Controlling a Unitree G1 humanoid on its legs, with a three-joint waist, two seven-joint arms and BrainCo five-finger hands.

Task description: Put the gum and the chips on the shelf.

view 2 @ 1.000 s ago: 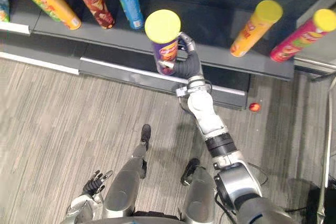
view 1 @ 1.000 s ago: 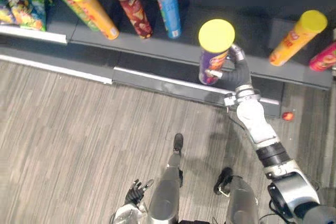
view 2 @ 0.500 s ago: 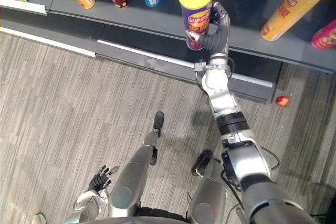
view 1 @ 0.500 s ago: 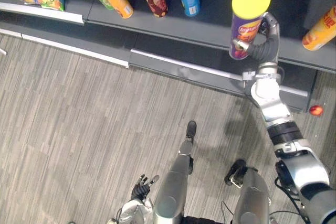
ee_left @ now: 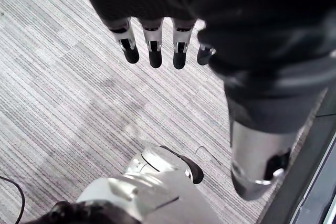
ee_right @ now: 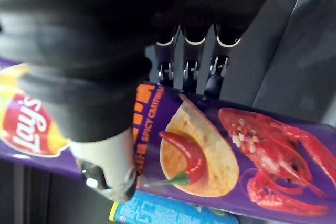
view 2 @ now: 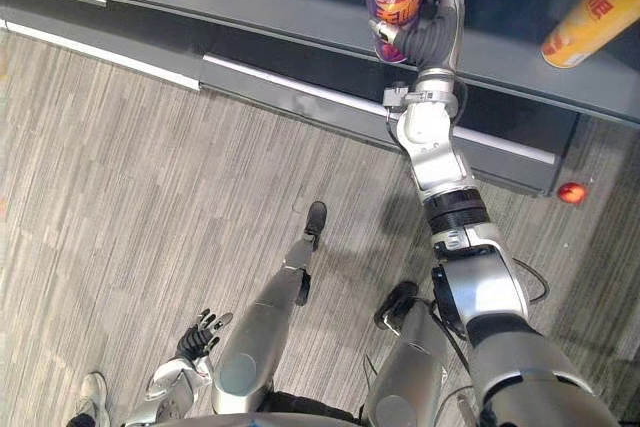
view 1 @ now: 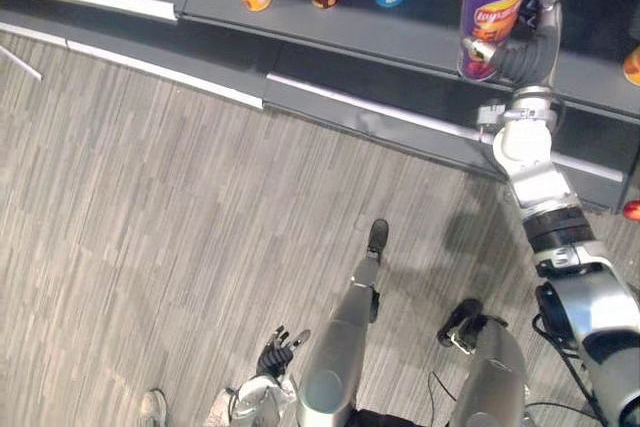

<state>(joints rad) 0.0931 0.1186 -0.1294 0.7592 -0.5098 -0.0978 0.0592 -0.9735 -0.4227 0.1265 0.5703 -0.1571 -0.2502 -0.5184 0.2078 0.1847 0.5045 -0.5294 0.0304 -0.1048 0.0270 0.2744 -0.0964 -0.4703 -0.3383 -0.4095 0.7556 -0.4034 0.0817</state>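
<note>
— What's different from a second ago?
— The right hand [view 1: 523,53] has carried the purple chips can [view 1: 488,27] forward. Its base was out past the front edge and is now over the shelf [view 1: 420,32] board, with the arm straighter.

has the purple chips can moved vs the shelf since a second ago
Yes. The purple chips can in the right hand moved inward: from above the white front strip to over the shelf.
</note>
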